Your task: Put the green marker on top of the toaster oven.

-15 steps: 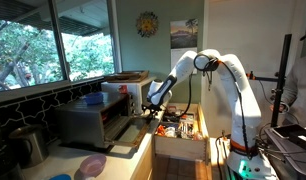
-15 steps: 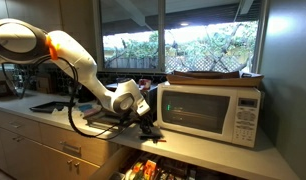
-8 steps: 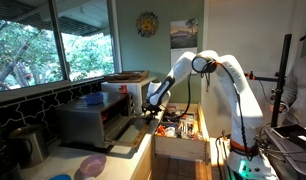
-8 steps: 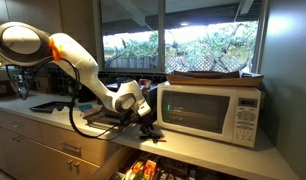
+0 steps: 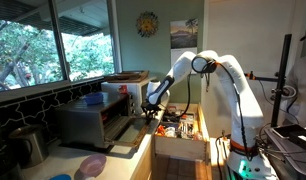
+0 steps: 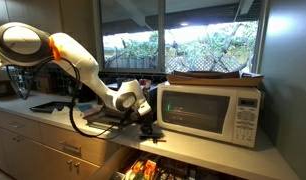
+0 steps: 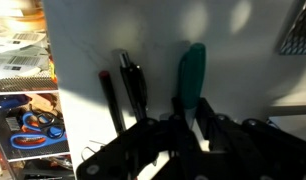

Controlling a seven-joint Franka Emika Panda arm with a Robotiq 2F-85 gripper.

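In the wrist view the green marker (image 7: 193, 70) lies on the white counter. My gripper (image 7: 193, 112) is down over its near end, with one finger against each side, so it looks shut on the marker. In both exterior views the gripper (image 5: 150, 108) (image 6: 145, 122) is low at the counter, in front of the white microwave (image 6: 208, 112). The silver toaster oven (image 5: 91, 122) stands beside the microwave with its front door dropped open; in an exterior view it (image 6: 101, 104) is mostly hidden behind my arm.
Two black markers (image 7: 131, 85) (image 7: 108, 98) lie left of the green one. An open drawer (image 5: 180, 130) (image 7: 28, 115) full of tools sits below the counter edge. A flat board (image 5: 125, 77) lies on the microwave. A pink plate (image 5: 93, 165) and a metal kettle (image 5: 28, 145) stand near the oven.
The arm's elbow has shifted slightly. The gripper stays low at the same spot on the counter and the marker has not moved.
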